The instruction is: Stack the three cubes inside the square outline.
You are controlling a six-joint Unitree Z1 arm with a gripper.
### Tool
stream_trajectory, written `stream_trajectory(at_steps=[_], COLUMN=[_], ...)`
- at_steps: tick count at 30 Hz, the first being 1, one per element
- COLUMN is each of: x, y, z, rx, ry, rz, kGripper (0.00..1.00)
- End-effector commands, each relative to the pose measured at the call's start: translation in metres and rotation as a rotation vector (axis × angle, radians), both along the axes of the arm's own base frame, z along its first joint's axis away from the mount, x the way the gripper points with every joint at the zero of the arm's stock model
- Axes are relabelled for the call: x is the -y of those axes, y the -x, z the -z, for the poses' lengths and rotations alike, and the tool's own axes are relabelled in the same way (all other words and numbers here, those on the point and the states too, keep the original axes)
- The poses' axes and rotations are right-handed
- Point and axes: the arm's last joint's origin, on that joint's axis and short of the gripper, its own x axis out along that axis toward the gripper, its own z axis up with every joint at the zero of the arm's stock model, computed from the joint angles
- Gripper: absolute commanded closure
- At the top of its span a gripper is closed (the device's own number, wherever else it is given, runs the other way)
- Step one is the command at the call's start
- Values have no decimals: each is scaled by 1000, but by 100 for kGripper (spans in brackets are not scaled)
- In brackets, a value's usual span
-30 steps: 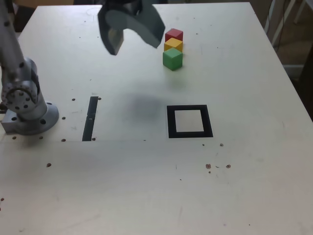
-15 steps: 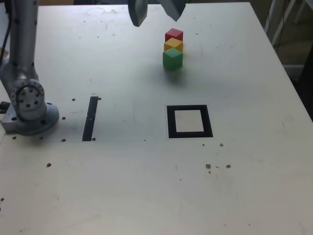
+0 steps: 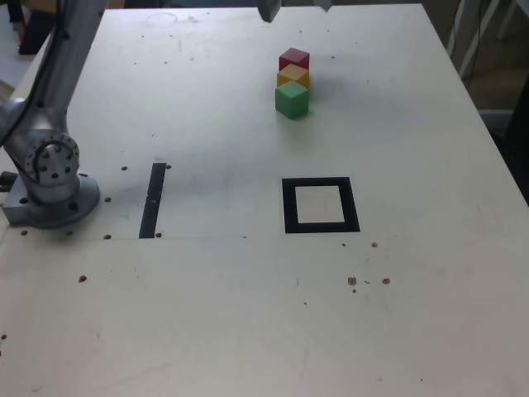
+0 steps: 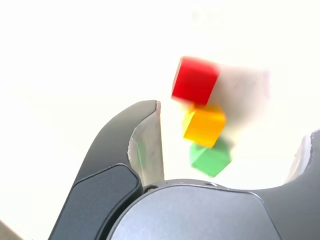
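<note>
- Gripper [image 4: 232,135] jaws spread wide, nothing between them; wrist view shows one dark finger [image 4: 145,145] w/ pale inner pad and the edge of the other at the frame border
- In exterior view only the two fingertips [image 3: 269,10] poke in at the top edge, above the far side of the table, well apart from the cubes
- Wrist view blurred; the 3 cubes show in the gap between the jaws but the gripper isn't touching any
- Red cube [image 3: 293,59], yellow cube [image 3: 293,75], green cube [image 3: 292,99] sit in a short row on the table, touching or nearly so: red farthest from camera, yellow in the middle, green nearest
- All 3 flat on the tabletop, none stacked
- Square outline [image 3: 321,205] lies nearer the camera than the row, a bit to exterior view's right of it; pale inner area bare, no cube in it
- Cubes well apart from the outline
- Narrow black strip [image 3: 152,200] on exterior view's left of the outline, apart from it
- Arm base [image 3: 50,178] at exterior view's left edge, arm link [image 3: 70,50] rising up and out of frame
- Table [image 3: 248,331] pale, w/ small dark specks scattered
</note>
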Motion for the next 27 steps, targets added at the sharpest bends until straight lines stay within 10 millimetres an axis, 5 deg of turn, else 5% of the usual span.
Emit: stream_trajectory(at_steps=[1,11,27], x=[-5,-22,-16], y=[-2,-7,-3], z=[10,48,81], rx=[-19,-104,-154], ry=[6,-5,29], rz=[-1,-12,-3], kGripper=[5,5,8])
